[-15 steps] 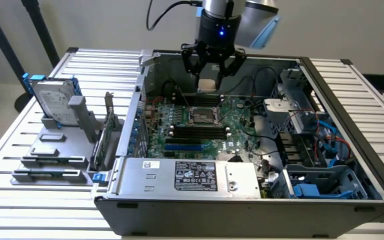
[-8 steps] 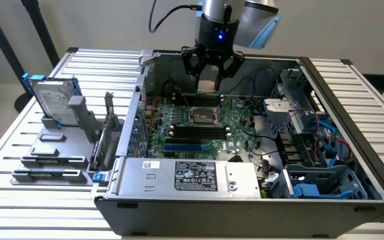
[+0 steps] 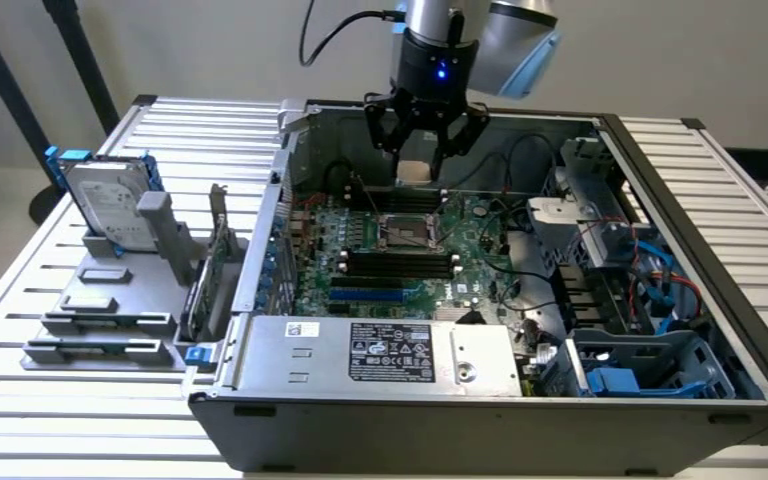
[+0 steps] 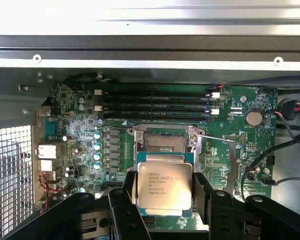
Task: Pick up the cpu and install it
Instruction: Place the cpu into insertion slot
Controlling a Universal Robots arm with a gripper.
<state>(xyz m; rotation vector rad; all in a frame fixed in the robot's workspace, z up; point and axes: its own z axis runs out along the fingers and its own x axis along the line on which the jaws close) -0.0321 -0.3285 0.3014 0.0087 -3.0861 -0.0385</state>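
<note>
Gripper: clamped on two opposite edges of the cpu, pointing straight down inside the open computer case, near its far wall.
Cpu: held flat between the black fingers, printed silver top up — hanging above the motherboard.
Socket: open frame on the board beside the memory slots; cpu near it, not yet seated.
Hard drive: upright in a grey stand on the tabletop — outside the case, toward the exterior view's left edge.

The cpu is a flat square chip with a dull silver lid, dark printed lettering and a thin green rim. It is clamped by two opposite edges in the gripper, lid up, above the socket.
</note>
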